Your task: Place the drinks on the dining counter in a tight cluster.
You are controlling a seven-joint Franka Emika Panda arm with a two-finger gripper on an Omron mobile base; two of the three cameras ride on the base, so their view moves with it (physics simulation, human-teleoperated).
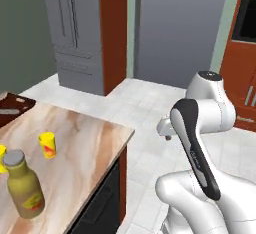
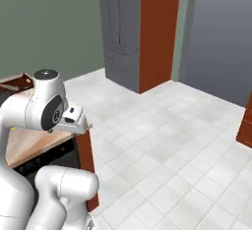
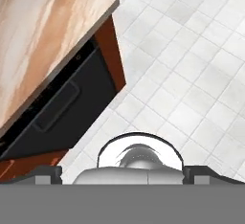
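The arm is folded up over the tiled floor [image 2: 162,140], just off the counter's [image 1: 85,143] right corner, and its gripper [image 3: 122,170] stands as wide as it goes with nothing between the tips. Seen from the hand, it looks down past the counter edge at bare tile and the dark cabinet front [image 3: 57,117] below the stone.

The one drink I can make out is the olive bottle [image 1: 24,190], standing upright near the front left of the counter. It is fat, with a grey cap and a red and yellow label. I would guess it is rigid, fairly heavy if full, and smooth enough to slip. Its belly looks broad for these jaws, so the narrower shoulder or neck under the cap seems the safer hold, kept upright so it does not tip.

A small yellow cup [image 1: 47,144] stands further back on the counter, well apart from the bottle. Another yellow thing [image 1: 2,158] is cut off at the left edge, just behind the bottle; I cannot tell what it is. A dark board [image 1: 15,109] lies at the far left corner, also partly cropped. The left part of the counter runs out of frame. In the right base view the arm's own shoulder covers most of the countertop.
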